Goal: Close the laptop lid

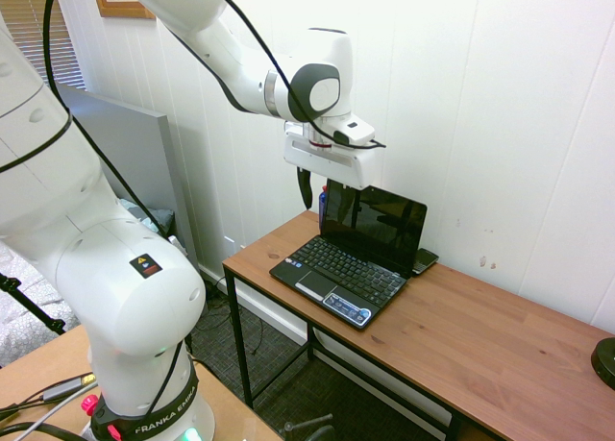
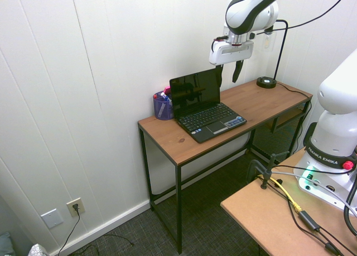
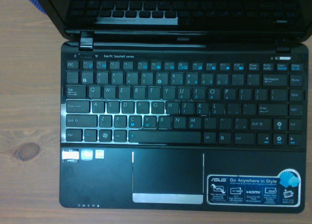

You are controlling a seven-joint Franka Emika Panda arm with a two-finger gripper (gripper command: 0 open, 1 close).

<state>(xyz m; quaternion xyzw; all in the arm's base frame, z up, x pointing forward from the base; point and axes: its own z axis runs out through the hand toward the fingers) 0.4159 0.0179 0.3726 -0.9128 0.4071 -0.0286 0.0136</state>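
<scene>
A small black laptop (image 1: pixel 338 270) stands open on the wooden desk (image 1: pixel 480 335). Its lid (image 1: pixel 375 225) is upright and tilted slightly back, with a dark glossy screen. My gripper (image 1: pixel 332 193) hangs in front of the lid's screen, fingers pointing down and open, with nothing between them. From the other side, the gripper (image 2: pixel 228 73) appears next to the upper corner of the lid (image 2: pixel 195 93). Straight down in the wrist view are the keyboard (image 3: pixel 180 107), the touchpad (image 3: pixel 167 174) and the lower part of the lid (image 3: pixel 185 7).
A small black phone (image 1: pixel 425 260) lies on the desk right behind the laptop. A blue pen cup (image 2: pixel 163 106) stands beside the lid near the wall. A round black base (image 2: pixel 266 82) sits at the desk's far end. The wall is close behind.
</scene>
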